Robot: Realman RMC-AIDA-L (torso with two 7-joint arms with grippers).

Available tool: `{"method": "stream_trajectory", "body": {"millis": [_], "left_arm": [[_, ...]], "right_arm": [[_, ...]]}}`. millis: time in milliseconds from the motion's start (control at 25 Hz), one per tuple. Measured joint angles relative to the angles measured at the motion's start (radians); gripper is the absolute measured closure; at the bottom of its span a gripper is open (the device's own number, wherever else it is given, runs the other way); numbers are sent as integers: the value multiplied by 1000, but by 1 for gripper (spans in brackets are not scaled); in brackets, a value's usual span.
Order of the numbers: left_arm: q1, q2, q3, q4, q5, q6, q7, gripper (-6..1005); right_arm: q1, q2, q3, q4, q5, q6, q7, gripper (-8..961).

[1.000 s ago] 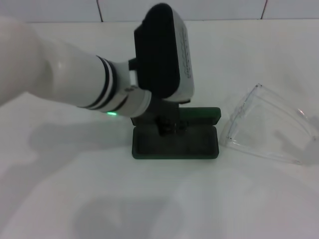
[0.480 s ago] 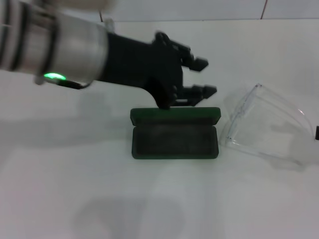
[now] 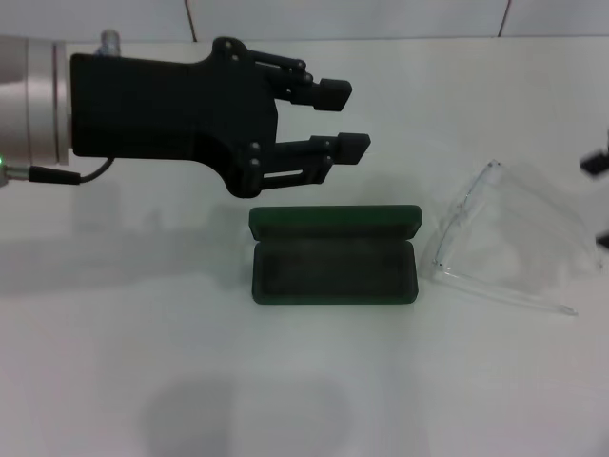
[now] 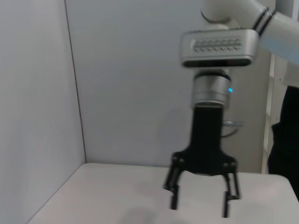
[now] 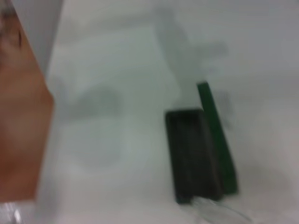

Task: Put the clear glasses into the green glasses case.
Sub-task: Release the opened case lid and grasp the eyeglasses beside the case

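Both fingers partly spread, the left pincer (image 3: 344, 118) has lifted off the green glasses case (image 3: 335, 255).

Items on white table (image 3: 314, 381):

- green glasses case (image 3: 334, 257): 1, lid open, dark lining showing.
- clear glasses (image 3: 504, 243): 1 pair, transparent, lying just beside the case on the robot's right.
- Grippers: 2. left gripper (image 3: 344, 116): 1, black, two fingers spread apart, held above the table behind the case. right gripper (image 4: 201, 204): 1, black, two fingers apart, seen in the left wrist view pointing down over the table; only its dark tips at the head view's right edge.

Total loose objects: 2.
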Motion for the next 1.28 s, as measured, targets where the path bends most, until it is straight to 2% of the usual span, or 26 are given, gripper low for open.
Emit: {"method": "stream_trajectory", "body": {"millis": [120,200,360,480,640,760,800,1040,1280], "left_arm": [[-7,0,-7,-53,-27,-4,18,547],[-16,0,-28,-114,-66,-5,44,547],[-27,5,-88,-232,-146,-2,82,548],[-20,7,-118,-279,-153,10,108,548],[-1,3,-122,-327,-157,26,176,548],[8,3,-125,-363,-172,31,196,549],[13,3,-126,-379,-180,31,198,549],[21,3,-128,-402,-182,31,215,549],[20,1,-126,-435,-185,31,228,550]], "right_arm": [[95,2,-43,3,-150,3,-7,104],[145,7,-114,5,-241,17,-26,106],[196,16,-232,9,-294,78,-75,110],[219,33,-291,13,-323,147,-126,112],[223,80,-323,35,-378,244,-237,116],[223,119,-334,81,-400,317,-328,298],[222,129,-355,99,-404,349,-358,302],[228,135,-524,204,-414,472,-373,319],[233,139,-616,272,-403,554,-378,322]]}}
